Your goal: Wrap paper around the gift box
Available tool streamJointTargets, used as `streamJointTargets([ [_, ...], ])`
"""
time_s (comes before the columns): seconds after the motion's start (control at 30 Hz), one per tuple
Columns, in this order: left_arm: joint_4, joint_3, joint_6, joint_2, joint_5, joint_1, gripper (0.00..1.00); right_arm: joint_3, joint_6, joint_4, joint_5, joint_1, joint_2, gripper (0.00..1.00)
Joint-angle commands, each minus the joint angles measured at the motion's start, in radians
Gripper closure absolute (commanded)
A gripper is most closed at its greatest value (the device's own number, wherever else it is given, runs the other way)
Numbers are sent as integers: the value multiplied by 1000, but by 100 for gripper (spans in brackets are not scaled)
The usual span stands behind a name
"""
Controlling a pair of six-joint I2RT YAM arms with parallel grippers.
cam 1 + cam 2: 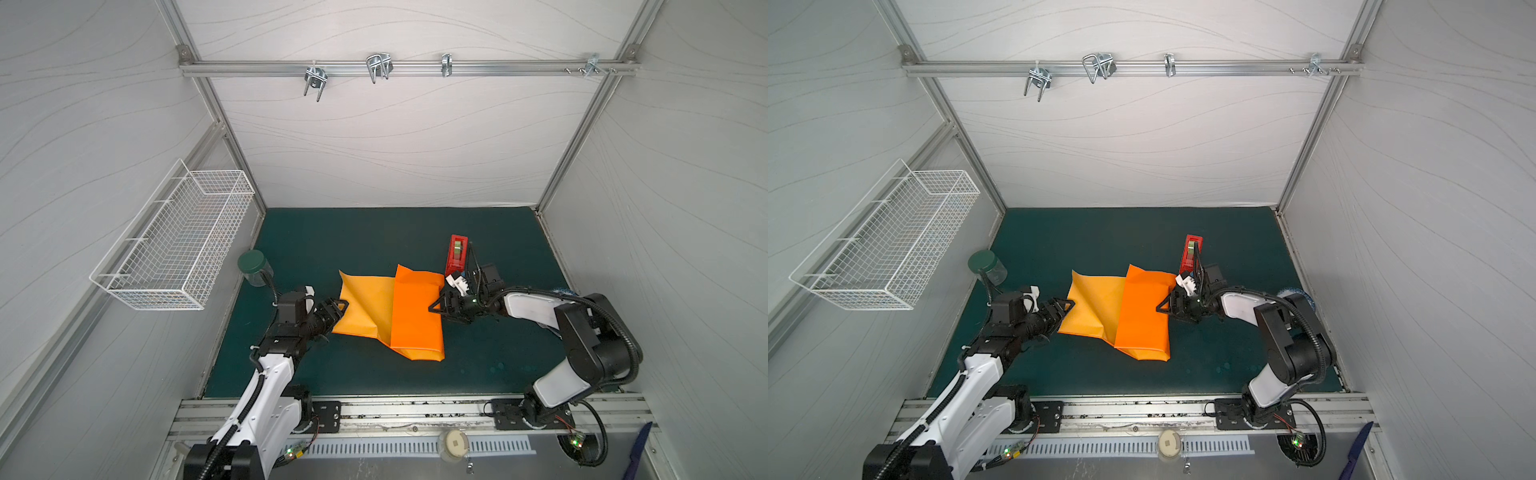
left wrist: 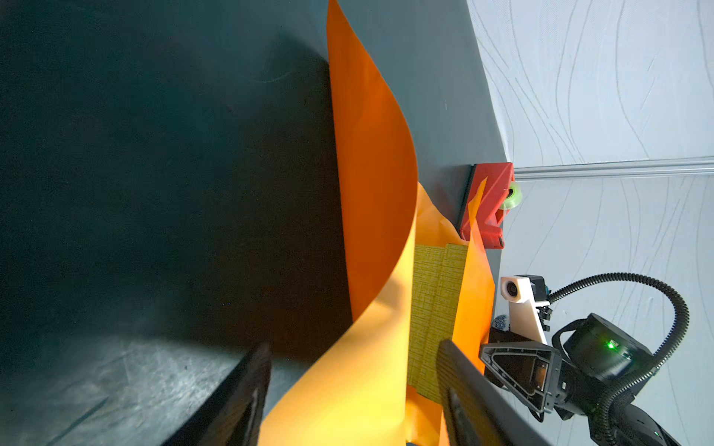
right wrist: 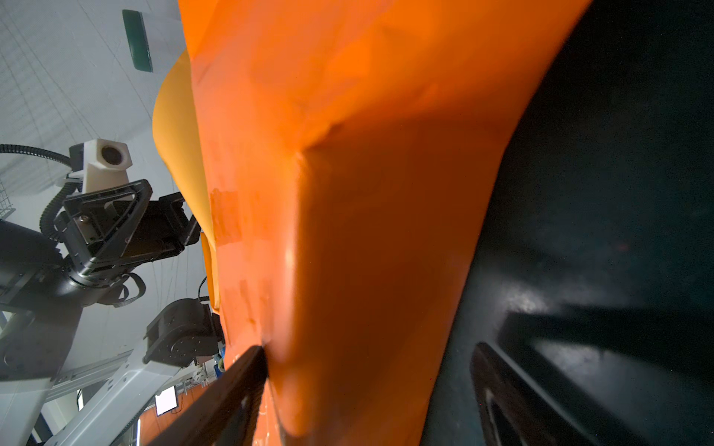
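Left gripper (image 1: 338,311) is sitting spread, straddling the loose left flap of the paper (image 1: 415,316). Gift box (image 2: 436,309) is lying under the paper's right fold, mid mat (image 1: 374,241). Right gripper (image 1: 435,307) is sitting spread too, one finger touching that fold's right side.

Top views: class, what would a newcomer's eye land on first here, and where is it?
The bright orange paper stands out, folded and creased on the middle of the dark green mat. The left gripper and right gripper flank it, jaws open, and a red tape dispenser stands just beyond its far right corner.
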Motion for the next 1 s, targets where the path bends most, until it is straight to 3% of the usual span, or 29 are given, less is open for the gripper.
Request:
streamJointTargets([
  [0.0,87,21,26,-1,25,7,34,-37,-1,-59,118,-2,46,17],
  [0.17,45,54,81,56,-24,11,34,-33,-1,-57,119,5,50,17],
  [0.53,107,133,113,285,7,16,32,-31,-2,-57,120,9,56,17],
  [0.83,145,153,122,333,53,16,38,-31,-1,-55,119,9,54,17],
  [0.97,103,139,121,304,61,16,33,-33,1,-51,118,9,60,17],
])
